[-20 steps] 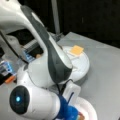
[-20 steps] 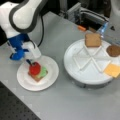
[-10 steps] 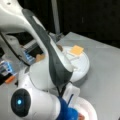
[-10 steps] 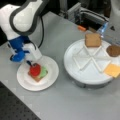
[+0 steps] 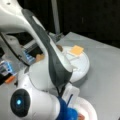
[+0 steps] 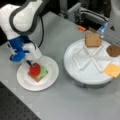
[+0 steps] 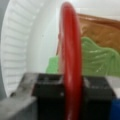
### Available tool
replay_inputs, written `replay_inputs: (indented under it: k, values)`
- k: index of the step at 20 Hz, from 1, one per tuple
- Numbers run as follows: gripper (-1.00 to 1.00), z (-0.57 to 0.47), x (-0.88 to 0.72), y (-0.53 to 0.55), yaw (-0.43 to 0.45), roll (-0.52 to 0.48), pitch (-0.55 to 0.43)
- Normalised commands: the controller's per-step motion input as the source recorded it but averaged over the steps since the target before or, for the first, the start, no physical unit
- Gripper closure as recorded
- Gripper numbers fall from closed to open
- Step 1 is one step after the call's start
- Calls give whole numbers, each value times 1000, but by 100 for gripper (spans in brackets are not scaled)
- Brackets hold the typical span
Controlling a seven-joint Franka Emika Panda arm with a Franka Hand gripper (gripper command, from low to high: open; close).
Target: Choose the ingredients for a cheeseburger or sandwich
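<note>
Grey table (image 6: 62, 100); jaws (image 6: 29, 63) pinch red round (image 6: 34, 69).

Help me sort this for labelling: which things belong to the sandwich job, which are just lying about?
Job: gripper holding red round slice; green lettuce piece; brown toast squares; dark patty disc; yellow-orange cheese square.
Lying about: small orange object; blue-edged box.
</note>
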Motion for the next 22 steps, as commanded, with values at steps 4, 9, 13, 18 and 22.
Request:
replay_inputs:
  k: [4,9,13,18,22]
  values:
    - [100,4,59,-186,285,-85,55]
    - [100,-1,45,-134,257,-69,44]
    - [100,-12,17,-81,241,-65,38]
    - [100,-20,7,-65,239,-56,35]
    - [100,-27,12,-69,242,-50,29]
